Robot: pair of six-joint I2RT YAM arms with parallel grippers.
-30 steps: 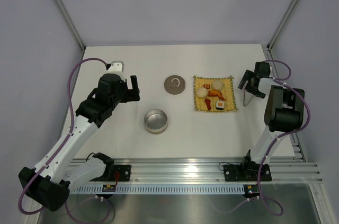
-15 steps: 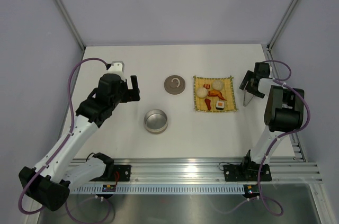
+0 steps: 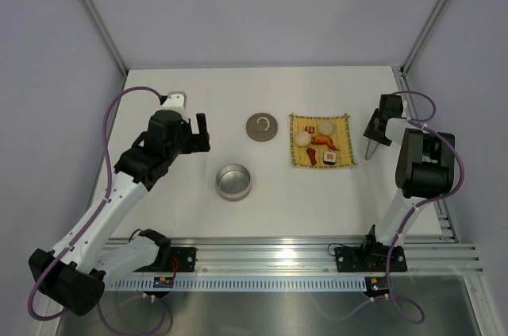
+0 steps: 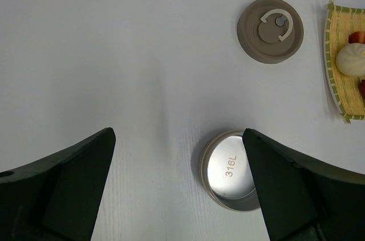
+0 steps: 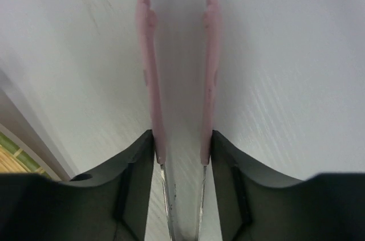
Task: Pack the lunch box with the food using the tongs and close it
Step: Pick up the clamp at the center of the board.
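Worktop: white; we see the things spread over its middle and right.
Left arm: it reaches up from the near left corner with the elbow bent and the wrist turned to the right.
Right arm: it is folded tight at the right edge, and the wrist angles down toward the worktop.
Mat: yellow and woven, lying flat just right of the lid.
Left tool: the fingers are spread wide with nothing between them. It hangs over bare worktop left of the lid, and its camera looks down on the tin.
Right tool: it is right of the mat, and its fingers press on the outer sides of the tongs, gripping them.
Tin: open and empty, near the middle, apart from the lid.
Lid: flat with the ring up, between the left tool and the mat.
Tongs: the pink tips stand apart. We cannot tell whether they touch the worktop.
Food: small pieces, all lying on the mat.
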